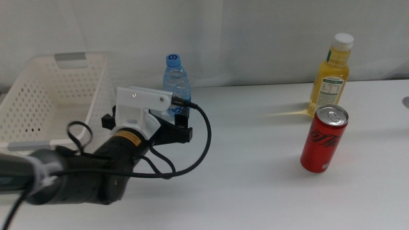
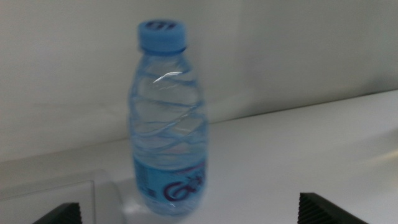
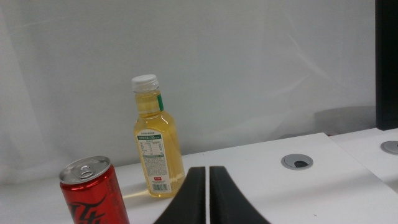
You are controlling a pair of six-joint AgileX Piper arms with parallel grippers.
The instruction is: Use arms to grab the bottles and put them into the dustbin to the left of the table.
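**White dustbin waits while you line up on the water bottle**

White dustbin (image 1: 48,96) sits at nine o'clock. Your left gripper (image 1: 167,128) has its jaws spread to straddle the upright water bottle (image 2: 168,118), not yet touching. At three o'clock stands the juice bottle (image 1: 331,75); your right gripper (image 3: 209,196) waits there, jaws pressed together.
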